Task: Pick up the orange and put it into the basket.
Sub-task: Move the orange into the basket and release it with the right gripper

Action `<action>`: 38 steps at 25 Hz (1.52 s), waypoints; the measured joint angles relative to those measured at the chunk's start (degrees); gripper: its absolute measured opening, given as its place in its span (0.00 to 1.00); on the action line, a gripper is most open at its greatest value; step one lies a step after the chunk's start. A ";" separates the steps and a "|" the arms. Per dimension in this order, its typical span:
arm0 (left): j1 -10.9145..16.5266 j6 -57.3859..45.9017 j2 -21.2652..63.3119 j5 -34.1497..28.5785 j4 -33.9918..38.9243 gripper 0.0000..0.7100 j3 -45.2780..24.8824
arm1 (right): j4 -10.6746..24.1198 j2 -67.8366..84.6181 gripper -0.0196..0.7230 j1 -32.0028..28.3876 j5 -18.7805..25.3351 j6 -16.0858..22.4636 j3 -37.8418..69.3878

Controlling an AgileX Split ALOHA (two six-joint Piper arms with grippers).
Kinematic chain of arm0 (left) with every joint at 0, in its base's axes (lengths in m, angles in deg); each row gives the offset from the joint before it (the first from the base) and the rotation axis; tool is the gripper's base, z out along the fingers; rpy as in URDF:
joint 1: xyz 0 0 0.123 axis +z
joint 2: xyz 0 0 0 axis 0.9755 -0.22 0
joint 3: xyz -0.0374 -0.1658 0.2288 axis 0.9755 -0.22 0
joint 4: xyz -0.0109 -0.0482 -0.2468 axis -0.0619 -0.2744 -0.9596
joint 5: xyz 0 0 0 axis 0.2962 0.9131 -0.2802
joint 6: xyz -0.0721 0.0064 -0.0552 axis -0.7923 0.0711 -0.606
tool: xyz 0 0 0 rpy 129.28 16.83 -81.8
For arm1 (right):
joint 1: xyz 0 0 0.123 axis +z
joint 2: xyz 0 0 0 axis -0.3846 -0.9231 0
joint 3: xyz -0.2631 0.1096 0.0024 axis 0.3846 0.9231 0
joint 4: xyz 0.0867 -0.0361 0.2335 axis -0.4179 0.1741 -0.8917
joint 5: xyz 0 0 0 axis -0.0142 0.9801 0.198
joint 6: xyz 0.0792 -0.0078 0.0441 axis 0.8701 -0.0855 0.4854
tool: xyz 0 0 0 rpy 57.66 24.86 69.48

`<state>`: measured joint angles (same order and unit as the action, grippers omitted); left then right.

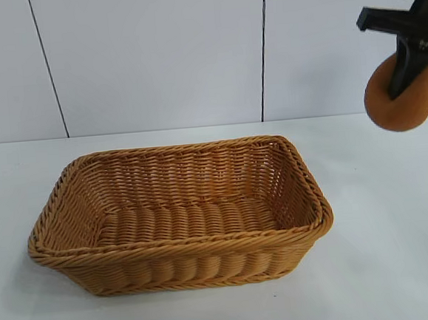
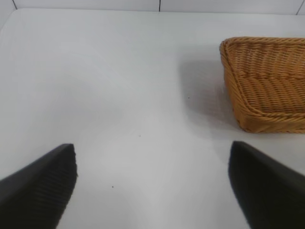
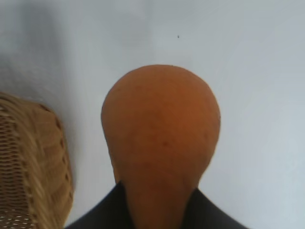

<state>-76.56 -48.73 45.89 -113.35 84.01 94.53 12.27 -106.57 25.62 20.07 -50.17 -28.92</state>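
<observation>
Orange (image 1: 396,105): you have it pinched in the right gripper (image 1: 408,78), held up in the air at the right edge of the exterior view, well above the table (image 1: 393,264); its rounded end hangs lowest.
Right gripper: fingers pressed against the narrow neck of the fruit; in the right wrist view the dark fingers (image 3: 102,214) flank it from both sides.
Basket (image 1: 179,240): sits on the table left of centre in the exterior view, long side toward the camera, interior bare, braided rim flared outward.
Gap, orange to basket: the fruit is off to the right of the basket's right rim and higher than it; you see only bare table between them.
Left gripper (image 2: 152,186): fingers spread wide, nothing between them, poised over open table.
Room beside left gripper: the basket's corner (image 2: 228,47) lies ahead and off to one side, well apart from the fingers.
Backdrop: white panelled wall (image 1: 154,53) behind the table's far edge.
</observation>
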 joint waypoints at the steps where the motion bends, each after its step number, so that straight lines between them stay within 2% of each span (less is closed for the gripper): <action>1: 0.00 0.00 0.00 0.00 0.00 0.87 0.00 | -0.87 1.36 0.10 0.36 0.00 -0.07 0.00; 5: 0.00 0.00 0.00 0.00 0.00 0.87 0.00 | -3.33 4.45 0.10 4.75 -0.07 -0.06 -0.19; 9: 0.00 0.00 0.00 0.00 0.00 0.87 0.00 | -5.84 4.46 0.10 12.65 -1.45 -0.09 -0.73; 15: 0.00 0.00 0.00 0.00 0.00 0.87 0.00 | -6.66 4.24 0.10 25.03 -10.84 2.53 -0.73; 19: 0.00 0.00 0.00 0.00 0.00 0.87 0.00 | -7.12 1.52 0.10 30.26 -15.80 2.97 -0.73; 23: 0.00 0.00 0.00 0.00 0.00 0.87 0.00 | -7.25 -4.13 0.10 32.81 -18.08 3.08 -0.73; 29: 0.00 0.00 0.00 0.00 0.00 0.87 0.00 | -7.38 -14.16 0.10 35.59 -24.32 3.08 -0.76; 38: 0.00 0.00 0.00 0.00 0.00 0.87 0.00 | -7.52 -19.97 0.10 35.74 -24.29 3.08 -0.76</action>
<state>-76.56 -48.73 45.89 -113.35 84.01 94.53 4.75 -126.54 61.36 -4.22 -47.09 -29.69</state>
